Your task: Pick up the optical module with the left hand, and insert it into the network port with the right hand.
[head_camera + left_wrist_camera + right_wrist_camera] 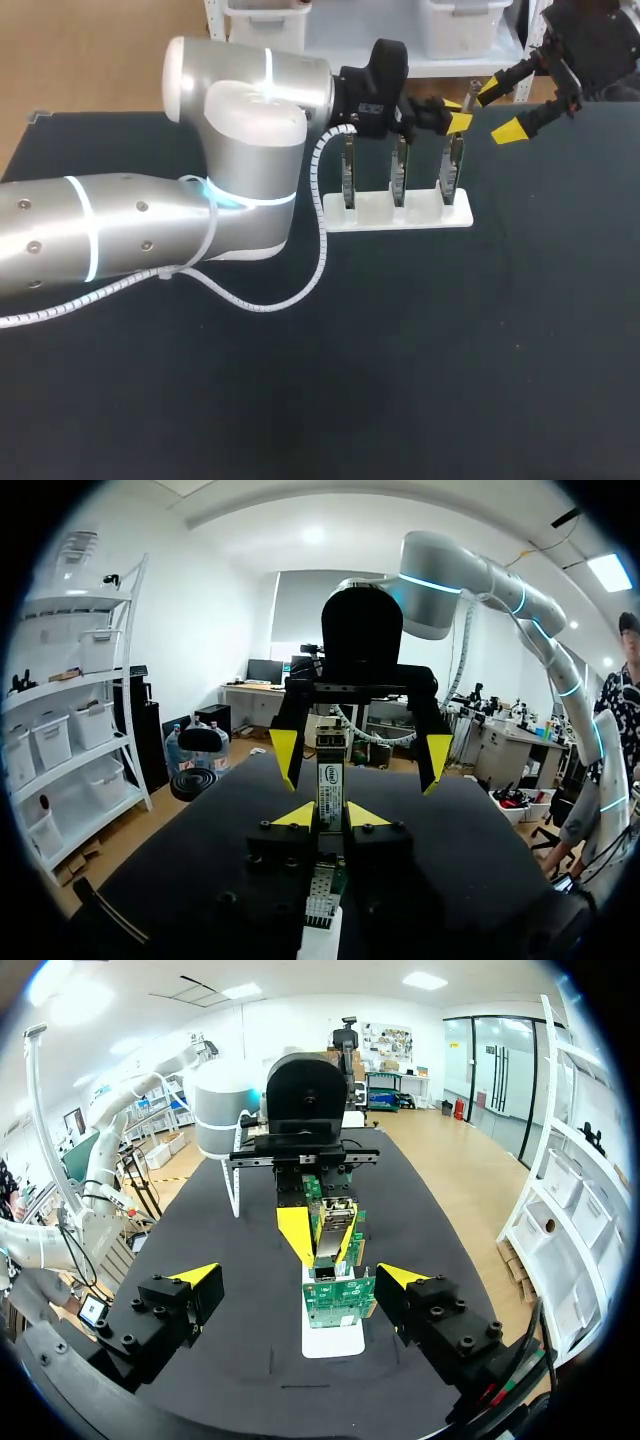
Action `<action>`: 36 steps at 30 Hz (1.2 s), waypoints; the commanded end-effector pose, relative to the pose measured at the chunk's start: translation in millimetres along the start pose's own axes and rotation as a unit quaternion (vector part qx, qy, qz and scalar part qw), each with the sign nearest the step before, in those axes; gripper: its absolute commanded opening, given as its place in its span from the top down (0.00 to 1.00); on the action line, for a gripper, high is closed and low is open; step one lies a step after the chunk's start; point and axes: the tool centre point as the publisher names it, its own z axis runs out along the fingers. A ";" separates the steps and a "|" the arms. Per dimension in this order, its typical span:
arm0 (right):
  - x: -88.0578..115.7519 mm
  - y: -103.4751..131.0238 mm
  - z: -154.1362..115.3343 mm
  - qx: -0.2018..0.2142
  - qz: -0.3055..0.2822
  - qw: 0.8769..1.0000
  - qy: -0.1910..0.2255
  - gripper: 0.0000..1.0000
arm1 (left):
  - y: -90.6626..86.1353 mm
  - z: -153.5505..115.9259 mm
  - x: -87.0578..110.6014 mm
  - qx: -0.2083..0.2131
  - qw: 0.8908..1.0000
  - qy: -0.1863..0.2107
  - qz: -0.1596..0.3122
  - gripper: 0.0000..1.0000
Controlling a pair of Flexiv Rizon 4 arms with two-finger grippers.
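Between left tool (330, 816) tips, optical module (329, 778).

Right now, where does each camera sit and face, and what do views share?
Head view: above and behind, looking down on the table; left arm enters left, right pincer far right.
Left wrist view: on the left wrist, facing the open right pincer past its left pincer, shut on the optical module.
Right wrist view: opposite, between its open fingers, facing the left pincer.
Both wrist views share the module.
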 end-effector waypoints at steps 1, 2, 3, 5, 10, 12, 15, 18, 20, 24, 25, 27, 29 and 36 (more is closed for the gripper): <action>0.6 -0.3 0.3 0.000 -0.001 1.000 -0.001 0.00 | -0.6 0.2 1.0 -0.002 1.000 0.001 -0.005 1.00; 0.6 -0.3 0.3 0.000 -0.001 1.000 -0.001 0.00 | -0.4 0.3 1.5 -0.002 1.000 0.001 -0.005 1.00; 0.6 -0.3 0.3 0.000 -0.001 1.000 -0.001 0.00 | -0.3 0.3 1.7 -0.002 1.000 0.001 -0.005 1.00; 0.6 -0.3 0.3 0.000 -0.001 1.000 -0.001 0.00 | -0.1 0.3 1.8 -0.001 1.000 0.000 -0.004 1.00; 0.6 -0.3 0.3 0.000 -0.001 1.000 -0.001 0.00 | -0.1 0.9 0.8 0.005 1.000 -0.005 0.006 1.00; 0.6 -0.3 0.3 0.000 -0.001 1.000 -0.001 0.00 | -0.1 0.9 0.8 0.005 1.000 -0.005 0.006 1.00; 0.6 -0.3 0.3 0.000 -0.001 1.000 -0.001 0.00 | -0.1 0.9 0.8 0.005 1.000 -0.005 0.006 1.00; 0.6 -0.3 0.3 0.000 -0.001 1.000 -0.001 0.00 | -0.1 0.9 0.8 0.005 1.000 -0.005 0.006 1.00; 0.6 -0.3 0.3 0.000 -0.001 1.000 -0.001 0.00 | -0.1 0.9 0.8 0.005 1.000 -0.005 0.006 1.00; 0.6 -0.3 0.3 0.000 -0.001 1.000 -0.001 0.00 | -0.1 0.9 0.8 0.005 1.000 -0.005 0.006 1.00; 0.6 -0.3 0.3 0.000 -0.001 1.000 -0.001 0.00 | -0.1 0.9 0.8 0.005 1.000 -0.005 0.006 1.00; 1.8 -1.2 -4.7 0.012 -0.007 1.000 0.012 0.00 | -0.1 0.9 0.8 0.005 1.000 -0.005 0.006 1.00; 3.0 -3.0 -10.8 0.022 -0.005 1.000 0.011 0.00 | -0.1 0.9 0.8 0.005 1.000 -0.005 0.006 1.00; -1.5 -7.6 -21.4 0.030 -0.018 0.999 -0.012 0.00 | -0.1 0.9 0.8 0.005 1.000 -0.005 0.006 1.00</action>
